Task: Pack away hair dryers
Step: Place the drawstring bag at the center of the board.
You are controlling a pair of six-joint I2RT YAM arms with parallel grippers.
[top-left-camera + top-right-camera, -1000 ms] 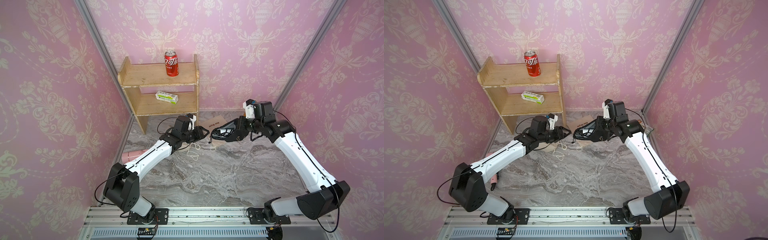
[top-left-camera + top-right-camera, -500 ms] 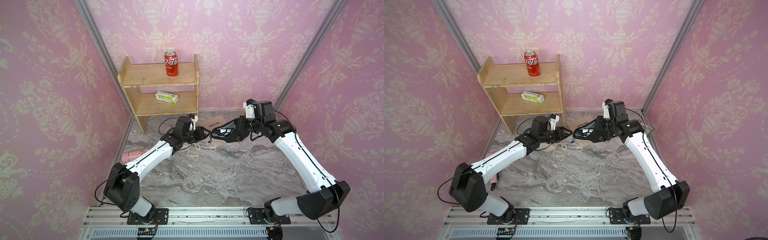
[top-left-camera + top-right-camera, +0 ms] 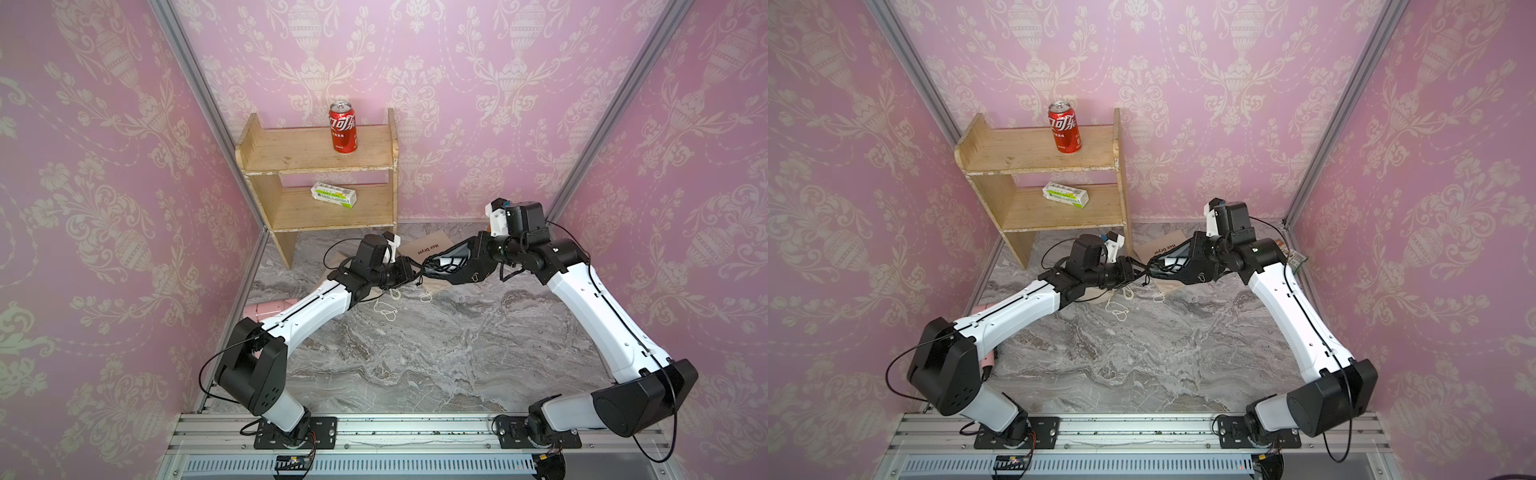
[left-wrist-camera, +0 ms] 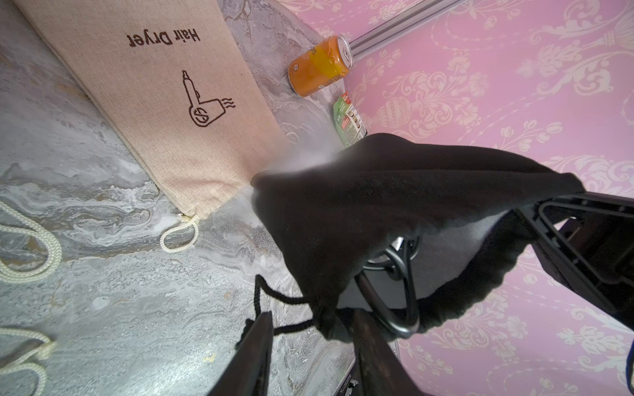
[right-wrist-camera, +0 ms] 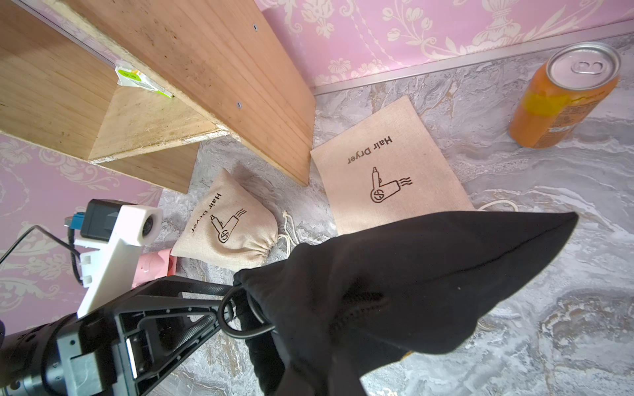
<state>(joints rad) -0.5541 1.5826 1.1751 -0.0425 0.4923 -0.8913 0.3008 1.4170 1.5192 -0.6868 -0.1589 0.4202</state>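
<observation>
My right gripper [image 3: 453, 270] is shut on a black drawstring pouch [image 5: 429, 281] and holds it above the table. A white hair dryer [image 3: 446, 262] lies in the pouch, and a loop of its black cord [image 4: 406, 298] hangs out of the mouth. My left gripper [image 4: 312, 320] is at that mouth, open, with the pouch's rim and its black drawstring [image 4: 274, 295] between the fingers. A pale pink hair dryer [image 3: 266, 309] lies on the table under my left arm by the left wall.
A flat beige pouch [image 5: 387, 171] and a filled beige pouch [image 5: 230, 226] lie by the wooden shelf [image 3: 320, 178], which holds a red can [image 3: 343, 129] and a green-white box [image 3: 334, 196]. An orange can [image 5: 562, 96] and a green packet [image 4: 350, 120] are at the back right.
My left gripper has edged a little towards the pouch's mouth. The right arm and the pouch have stayed where they were.
</observation>
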